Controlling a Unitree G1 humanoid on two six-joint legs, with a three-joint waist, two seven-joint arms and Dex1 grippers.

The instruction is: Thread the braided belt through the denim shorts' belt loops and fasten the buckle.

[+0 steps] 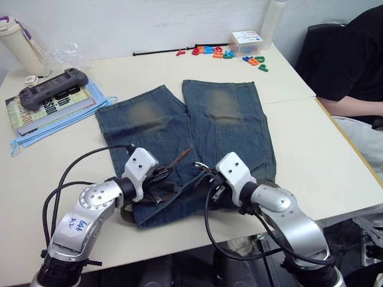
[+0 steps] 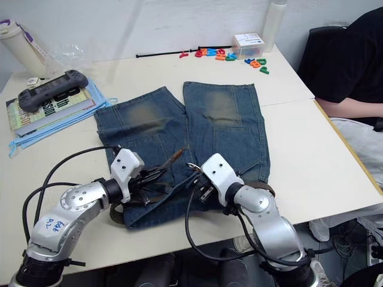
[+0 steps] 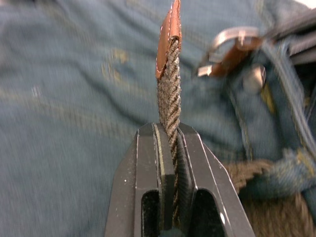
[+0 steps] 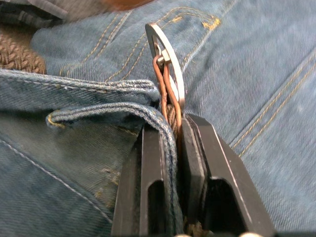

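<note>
Left claw (image 3: 170, 143) on braided belt (image 3: 169, 94)

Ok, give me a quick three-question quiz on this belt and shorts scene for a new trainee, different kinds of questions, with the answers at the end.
1. True or false: the left pincer is clamped on the braided belt just below its tan leather tip.
2. Multiple choice: the right pincer holds the belt at which end? A) the silver buckle end B) the tan tip C) the middle
3. Short answer: on which garment do both pincers work?

Key:
1. True.
2. A; a fold of denim is caught between its fingers too.
3. The denim shorts, lying flat on the table.
</note>
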